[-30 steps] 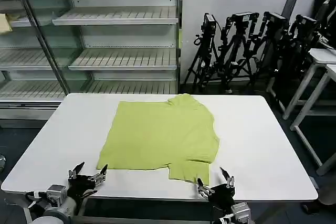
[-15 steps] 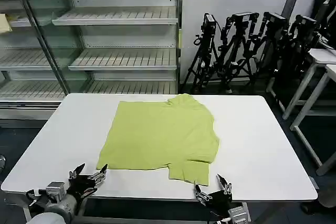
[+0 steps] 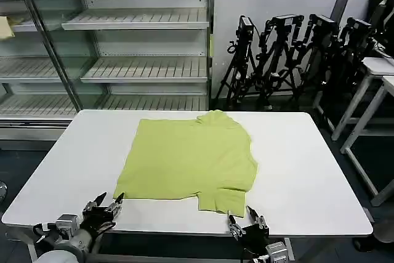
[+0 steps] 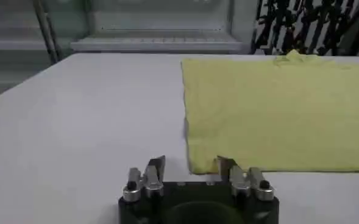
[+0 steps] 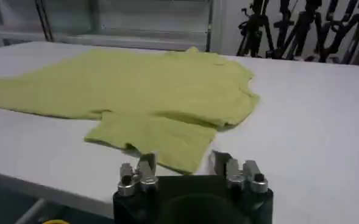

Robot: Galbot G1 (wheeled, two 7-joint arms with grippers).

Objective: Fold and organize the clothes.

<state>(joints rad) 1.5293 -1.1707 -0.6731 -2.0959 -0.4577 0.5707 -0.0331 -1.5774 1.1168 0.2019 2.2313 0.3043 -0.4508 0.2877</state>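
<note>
The clothes are one lime-green T-shirt (image 3: 188, 158) lying flat and partly folded in the middle of the white table (image 3: 308, 170), with a sleeve flap (image 3: 221, 201) pointing toward the near edge. My left gripper (image 3: 104, 202) hovers closed at the table's near-left edge, just short of the shirt's near-left corner (image 4: 194, 163). At the near edge my right gripper (image 3: 243, 218) is closed too, right in front of the sleeve flap (image 5: 152, 137). In the wrist views, the left gripper (image 4: 191, 163) and the right gripper (image 5: 182, 159) hold nothing between their fingers.
Metal shelving (image 3: 135, 47) stands behind the table. Black tripods (image 3: 289, 53) lean against the wall at back right. Another white table (image 3: 378, 69) stands at far right. Bare tabletop lies on both sides of the shirt.
Both grippers have closed. The shirt lies as before.
</note>
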